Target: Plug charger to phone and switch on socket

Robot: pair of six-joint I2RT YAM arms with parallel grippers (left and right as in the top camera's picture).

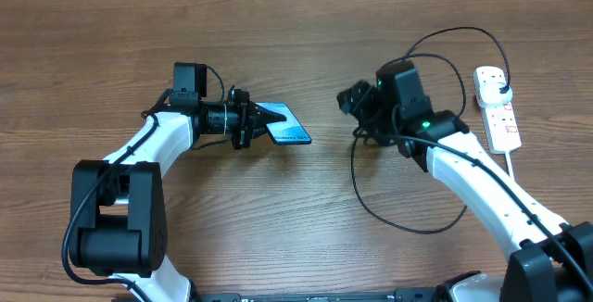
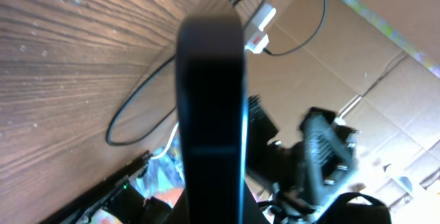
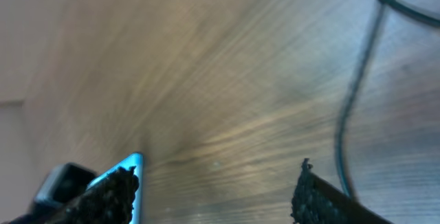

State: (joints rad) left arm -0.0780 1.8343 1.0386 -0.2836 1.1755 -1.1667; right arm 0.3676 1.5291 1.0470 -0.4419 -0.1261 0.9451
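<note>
1. Centre-left: left claw (image 1: pixel 252 122) is clamped on one end of the phone (image 1: pixel 289 126). Phone is tilted, blue screen partly up, free end pointing twd centre of worktop (image 1: pixel 278 219).
2. Centre: right claw (image 1: pixel 350 100) is near the phone but not touching, fingers wide apart, nothing btwn them.
3. Centre-right: charger (image 3: pixel 344 117) cable lies in loose loops by the right arm. Connector tip can't be made out.
4. Far right: socket (image 1: pixel 500 107) lies well apart from the phone.
5. Risk: a mid-cable grab could drag the loop, snag the arm or shift the socket.
6. Risk: phone is pinched at one end only, so connector pressure could pivot it or slip it out.
</note>
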